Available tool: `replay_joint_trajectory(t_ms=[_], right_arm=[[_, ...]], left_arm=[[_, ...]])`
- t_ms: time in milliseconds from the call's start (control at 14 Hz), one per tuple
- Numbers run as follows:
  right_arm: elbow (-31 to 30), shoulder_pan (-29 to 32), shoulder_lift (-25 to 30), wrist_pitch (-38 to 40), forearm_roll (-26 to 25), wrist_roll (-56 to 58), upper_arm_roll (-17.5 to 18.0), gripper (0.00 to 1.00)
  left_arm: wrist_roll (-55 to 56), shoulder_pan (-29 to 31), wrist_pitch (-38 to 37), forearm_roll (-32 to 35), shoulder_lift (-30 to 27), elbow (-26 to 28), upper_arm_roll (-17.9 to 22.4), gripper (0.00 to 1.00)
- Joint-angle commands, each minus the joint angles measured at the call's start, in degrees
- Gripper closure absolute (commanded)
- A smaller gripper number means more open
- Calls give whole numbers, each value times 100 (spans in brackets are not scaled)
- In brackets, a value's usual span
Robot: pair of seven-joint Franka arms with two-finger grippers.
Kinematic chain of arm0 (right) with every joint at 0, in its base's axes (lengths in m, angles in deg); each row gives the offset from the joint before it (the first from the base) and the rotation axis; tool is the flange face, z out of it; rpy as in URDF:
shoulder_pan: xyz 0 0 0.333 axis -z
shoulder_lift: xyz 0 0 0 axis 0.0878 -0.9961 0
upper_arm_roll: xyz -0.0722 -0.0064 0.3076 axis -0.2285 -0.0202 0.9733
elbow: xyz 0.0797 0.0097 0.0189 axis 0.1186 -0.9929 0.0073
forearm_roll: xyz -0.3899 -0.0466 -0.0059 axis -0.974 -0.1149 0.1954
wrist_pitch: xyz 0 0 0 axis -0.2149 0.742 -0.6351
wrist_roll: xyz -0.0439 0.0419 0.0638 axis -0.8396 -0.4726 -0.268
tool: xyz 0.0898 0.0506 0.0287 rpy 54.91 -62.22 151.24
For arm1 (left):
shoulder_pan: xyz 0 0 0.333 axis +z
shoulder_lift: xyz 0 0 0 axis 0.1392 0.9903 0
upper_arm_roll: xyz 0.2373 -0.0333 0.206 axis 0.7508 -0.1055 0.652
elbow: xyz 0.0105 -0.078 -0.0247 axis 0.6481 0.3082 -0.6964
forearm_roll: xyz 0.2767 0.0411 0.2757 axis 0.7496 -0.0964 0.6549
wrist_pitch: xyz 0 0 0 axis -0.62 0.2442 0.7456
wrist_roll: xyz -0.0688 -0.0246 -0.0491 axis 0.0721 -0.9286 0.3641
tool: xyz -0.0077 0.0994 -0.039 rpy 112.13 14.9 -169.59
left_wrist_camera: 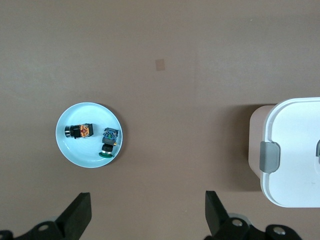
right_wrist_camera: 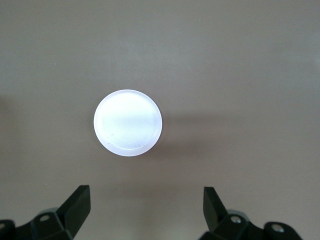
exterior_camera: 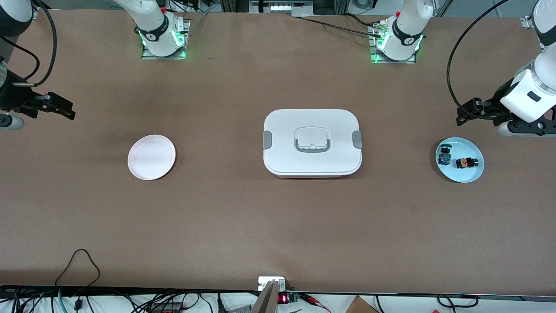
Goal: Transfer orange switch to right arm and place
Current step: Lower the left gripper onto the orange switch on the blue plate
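You are looking at a table with nothing yet lifted: the orange switch [exterior_camera: 467, 163] lies on its side in the pale blue dish [exterior_camera: 472, 176], which sits toward the left arm's end of the table from the white lidded box [exterior_camera: 312, 142]. In that dish a small blue-and-green switch [exterior_camera: 444, 156] lies just beside it, on the side facing the box. The left gripper [exterior_camera: 471, 114] hangs over bare table near the dish, its jaws spread wide and holding nothing; in the left wrist view both fingers [left_wrist_camera: 77, 216] frame the tabletop with the dish off toward one of them. The switch's long axis runs roughly along the table's length, round cap pointing away from the box, so you would likely want the jaws across its narrow body. The left arm is clearly the nearer one. The right gripper [exterior_camera: 58, 106] waits wide and empty near the pink plate [exterior_camera: 151, 157], at the right arm's end, well apart from the box. Both arms are cut off by the front view's edges, and the switch's cap is too small to make out clearly
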Motion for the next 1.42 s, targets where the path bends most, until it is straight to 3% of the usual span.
replay_joint_trajectory(t_ms=[0, 285, 712, 1068, 1353], right_arm=[[-12, -14, 44, 65, 87, -6, -24, 0], [-12, -14, 53, 56, 87, -24, -24, 0], [-12, -22, 53, 65, 87, -32, -6, 0], [-12, -22, 53, 65, 87, -32, -6, 0], [-3, -40, 61, 65, 87, -32, 3, 0]], left_arm=[[-57, 63, -317, -68, 185, -175, -19, 0], [-65, 151, -406, -69, 247, -175, -10, 0], [-397, 633, -310, -60, 1106, -298, -10, 0], [-1093, 1187, 936, -60, 2047, -167, -10, 0], [-1111, 1486, 2175, 159, 2374, 421, 7, 5]])
